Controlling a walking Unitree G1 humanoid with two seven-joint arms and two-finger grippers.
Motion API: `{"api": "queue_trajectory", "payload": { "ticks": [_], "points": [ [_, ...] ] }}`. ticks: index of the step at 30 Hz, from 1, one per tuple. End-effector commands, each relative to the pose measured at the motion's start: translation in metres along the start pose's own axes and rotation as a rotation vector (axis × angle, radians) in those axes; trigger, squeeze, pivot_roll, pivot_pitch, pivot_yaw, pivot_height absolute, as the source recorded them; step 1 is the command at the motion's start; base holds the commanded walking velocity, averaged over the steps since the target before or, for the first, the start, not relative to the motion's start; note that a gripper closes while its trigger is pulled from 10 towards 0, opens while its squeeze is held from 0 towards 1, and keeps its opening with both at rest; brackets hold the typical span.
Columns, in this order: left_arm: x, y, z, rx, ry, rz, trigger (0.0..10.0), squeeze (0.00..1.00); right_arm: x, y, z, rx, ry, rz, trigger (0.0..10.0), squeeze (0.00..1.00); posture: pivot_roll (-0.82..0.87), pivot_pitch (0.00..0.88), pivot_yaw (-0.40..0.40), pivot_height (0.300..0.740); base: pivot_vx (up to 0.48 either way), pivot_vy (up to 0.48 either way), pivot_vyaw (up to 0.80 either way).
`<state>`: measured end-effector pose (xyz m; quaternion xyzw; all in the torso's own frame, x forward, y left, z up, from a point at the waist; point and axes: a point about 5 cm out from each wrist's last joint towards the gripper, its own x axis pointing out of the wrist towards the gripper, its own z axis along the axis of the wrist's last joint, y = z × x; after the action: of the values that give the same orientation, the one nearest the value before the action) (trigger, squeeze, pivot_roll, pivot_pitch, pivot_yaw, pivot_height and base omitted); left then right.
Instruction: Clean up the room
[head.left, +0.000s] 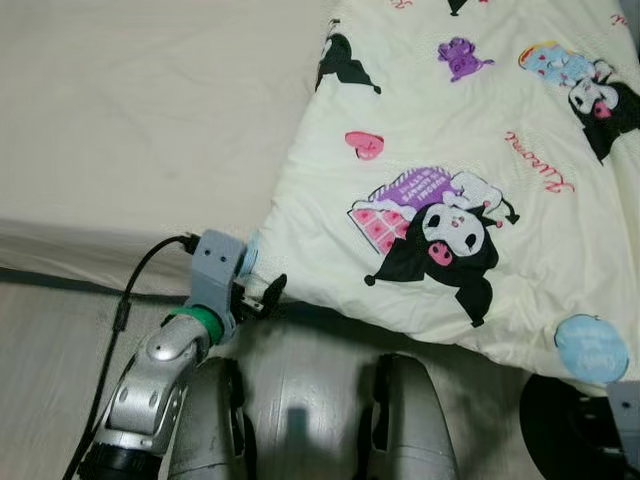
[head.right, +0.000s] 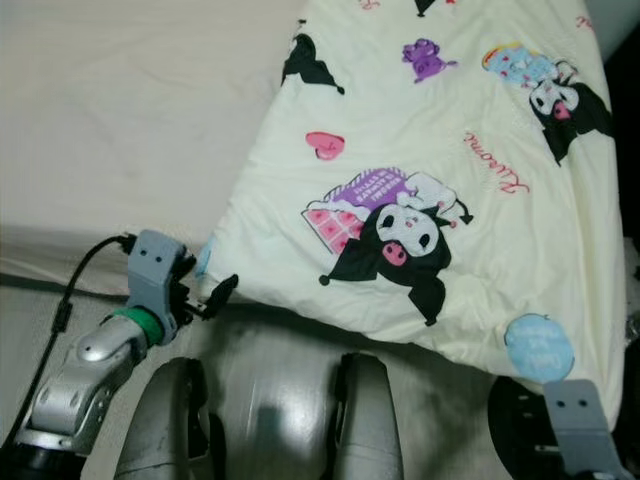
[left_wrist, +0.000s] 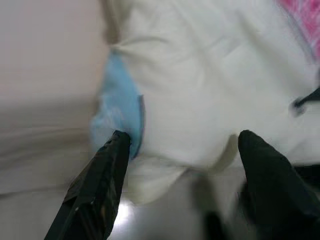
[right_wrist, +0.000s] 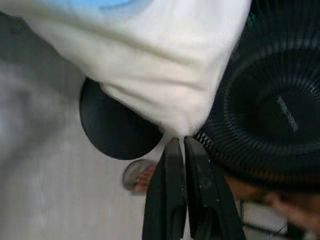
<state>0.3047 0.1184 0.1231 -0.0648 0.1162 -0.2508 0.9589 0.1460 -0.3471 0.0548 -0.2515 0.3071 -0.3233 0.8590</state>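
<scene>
Cream quilted blanket printed with black-and-white cartoon figures, pink hearts and pale blue discs: spread over the right part of the bed, near edge drooping off the mattress toward the pale floor. Bare beige mattress sheet exposed on the left, likely why both corners are being taken up, to draw the cover across. Left claw spread wide at the near left corner, fingers flanking the hem beside a blue patch, not yet closed. Right claw pressed together, pinching the hanging right corner. Black round slatted fan just beyond that corner.
</scene>
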Motion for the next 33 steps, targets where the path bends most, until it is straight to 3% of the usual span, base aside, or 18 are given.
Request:
{"api": "queue_trajectory", "payload": {
  "ticks": [1,3,4,5,7,10,14,15,16,17,24,30,33],
  "points": [
    [0.011,-0.001,-0.013,0.007,0.067,0.006,10.0,0.0,-0.002,-0.014,-0.013,0.058,0.078,-0.099,10.0,0.0,-0.08,0.254,0.07,0.596,0.0,0.0,0.0],
    [0.011,-0.001,-0.013,0.007,0.067,0.006,10.0,0.0,-0.002,-0.014,-0.013,0.058,0.078,-0.099,10.0,0.0,-0.08,0.254,0.07,0.596,0.0,0.0,0.0],
    [0.019,-0.001,-0.016,0.078,0.098,0.034,10.0,0.0,-0.003,-0.019,-0.014,0.099,0.096,-0.141,10.0,0.0,-0.08,0.253,0.07,0.596,0.0,0.0,0.0],
    [0.019,-0.001,-0.016,0.078,0.098,0.034,10.0,0.0,-0.003,-0.019,-0.014,0.099,0.096,-0.141,10.0,0.0,-0.08,0.253,0.07,0.596,0.0,0.0,0.0],
    [0.034,0.006,-0.015,0.161,0.107,0.122,10.0,0.0,-0.007,-0.039,-0.029,0.223,0.177,-0.261,10.0,0.0,-0.1,0.249,0.081,0.596,0.0,0.0,0.0],
    [0.034,0.008,-0.014,0.171,0.103,0.13,10.0,0.0,-0.009,-0.039,-0.032,0.219,0.188,-0.266,10.0,0.0,-0.1,0.249,0.088,0.596,0.0,0.0,0.0],
    [0.032,0.012,-0.014,0.189,0.124,0.138,10.0,0.0,-0.006,-0.032,-0.017,0.195,0.124,-0.245,10.0,0.0,-0.1,0.249,0.091,0.596,0.0,0.0,0.0],
    [0.032,0.013,-0.015,0.189,0.127,0.146,9.3,0.0,-0.006,-0.029,-0.012,0.19,0.105,-0.233,10.0,0.0,-0.09,0.247,0.092,0.596,0.0,0.0,0.0],
    [0.031,0.015,-0.015,0.191,0.131,0.156,9.3,0.0,-0.005,-0.026,-0.007,0.193,0.086,-0.221,10.0,0.0,-0.09,0.247,0.092,0.596,0.0,0.0,0.0],
    [0.03,0.018,-0.018,0.202,0.144,0.161,0.2,0.0,-0.004,-0.021,-0.002,0.188,0.069,-0.206,10.0,0.0,-0.09,0.247,0.092,0.596,0.0,0.0,0.0],
    [0.025,0.021,-0.028,0.243,0.191,0.146,0.0,0.0,0.001,-0.009,0.014,0.185,0.026,-0.158,10.0,0.0,-0.08,0.246,0.093,0.596,0.0,0.0,0.0],
    [0.013,0.011,-0.052,0.188,0.335,0.015,0.0,0.0,0.006,0.037,0.061,0.151,-0.13,0.014,10.0,0.0,-0.06,0.237,0.096,0.596,0.0,0.0,0.0],
    [0.011,0.007,-0.054,0.176,0.347,-0.008,0.0,0.0,0.004,0.049,0.073,0.153,-0.18,0.063,10.0,0.0,-0.05,0.235,0.097,0.596,0.0,0.0,0.0]
  ]
}}
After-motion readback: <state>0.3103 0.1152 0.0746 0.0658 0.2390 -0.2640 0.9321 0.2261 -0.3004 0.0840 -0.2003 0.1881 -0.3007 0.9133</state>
